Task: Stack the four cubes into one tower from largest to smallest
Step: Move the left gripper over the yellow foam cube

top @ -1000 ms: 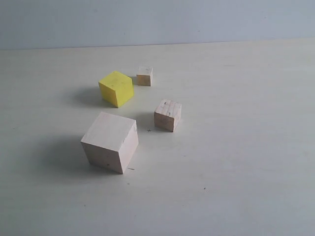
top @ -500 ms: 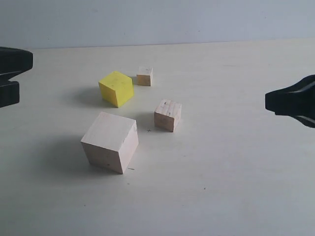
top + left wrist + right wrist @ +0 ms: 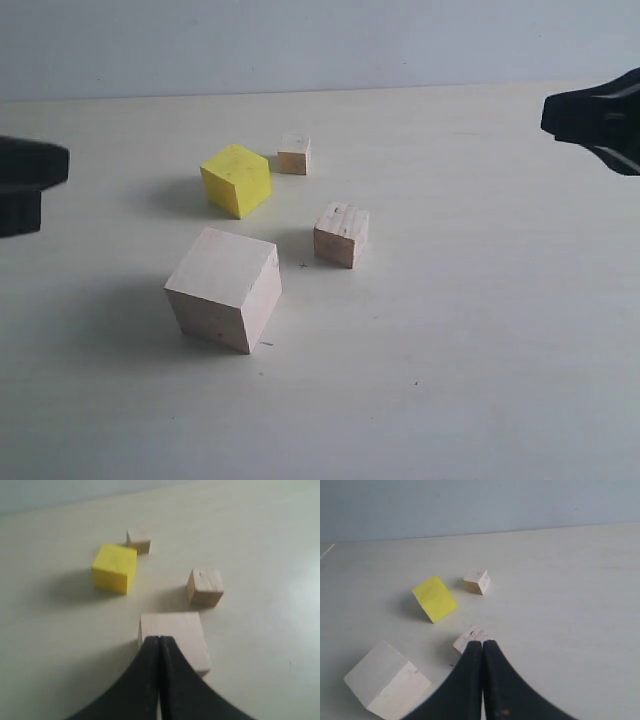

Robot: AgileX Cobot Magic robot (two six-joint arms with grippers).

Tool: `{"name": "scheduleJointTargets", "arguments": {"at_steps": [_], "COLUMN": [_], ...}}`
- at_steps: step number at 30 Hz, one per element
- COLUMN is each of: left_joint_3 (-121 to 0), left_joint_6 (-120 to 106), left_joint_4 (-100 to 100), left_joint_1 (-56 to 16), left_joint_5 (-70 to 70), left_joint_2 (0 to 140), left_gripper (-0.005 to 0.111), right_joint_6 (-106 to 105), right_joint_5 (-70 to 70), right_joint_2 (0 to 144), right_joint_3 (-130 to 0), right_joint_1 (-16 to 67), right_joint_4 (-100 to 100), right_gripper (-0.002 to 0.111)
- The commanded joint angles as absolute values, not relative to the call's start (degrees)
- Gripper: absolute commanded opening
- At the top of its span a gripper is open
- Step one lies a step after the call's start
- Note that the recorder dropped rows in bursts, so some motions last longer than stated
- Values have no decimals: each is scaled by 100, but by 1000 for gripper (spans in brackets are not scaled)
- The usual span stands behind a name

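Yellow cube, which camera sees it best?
The exterior view: the yellow cube is sharp and whole, top and two sides showing. The left wrist view shows it whole but blurry. The right wrist view shows it whole too, at a slant.

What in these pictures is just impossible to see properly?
- Exterior view: both arms are cut off by the side edges; only black ends of the left gripper and right gripper show.
- Left wrist view: the left gripper covers part of the largest cube.
- Right wrist view: the right gripper hides most of one small cube.
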State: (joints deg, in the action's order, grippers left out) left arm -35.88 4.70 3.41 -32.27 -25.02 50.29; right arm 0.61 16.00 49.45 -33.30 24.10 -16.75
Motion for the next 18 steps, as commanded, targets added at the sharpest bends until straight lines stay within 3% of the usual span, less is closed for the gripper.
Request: {"name": "scheduleJointTargets", "arguments": {"at_steps": [1,12,18], "left_joint_3": [-3554,-3459,-3699], "left_joint_6": [530,160,119], "left_joint_4": [760,1894,1841], "left_joint_1": [-3271,-3271,-3271], "left_joint_5": [-3287,-3193,-2873], "left_joint_2": [5437,7813,8094], "left_gripper": [0,0,0], "right_joint_6": [0,0,0], "right_joint_5": [1483,2079,2344], "right_joint_2": [4945,4945,4945], "right_joint_3": [-3391,-3391,-3391], "right_joint_1": [2431,2431,2431], "right_joint_4": [-1314,-874,-685], "right_gripper": [0,0,0]}}
